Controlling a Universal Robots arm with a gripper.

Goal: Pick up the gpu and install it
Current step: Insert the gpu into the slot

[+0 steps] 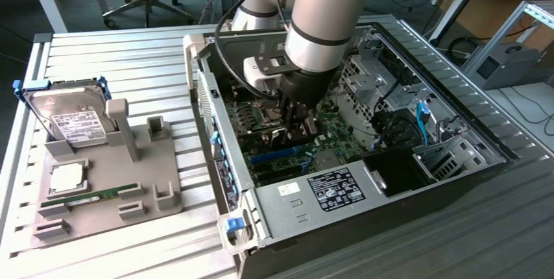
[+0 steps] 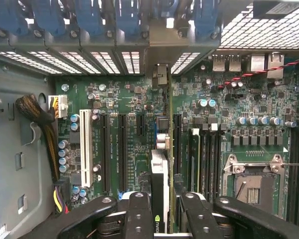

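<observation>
Slatted metal worktop (image 1: 113,52), open PC case (image 1: 286,209). Fingers (image 2: 138,214) part-closed, clamping gpu (image 2: 160,184) edge-on over motherboard (image 2: 134,99), probably to line it up with a slot.

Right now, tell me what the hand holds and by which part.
The hand holds the gpu edge-on, its fingers pinching the card's two flat faces near the upper edge, above the motherboard.
</observation>
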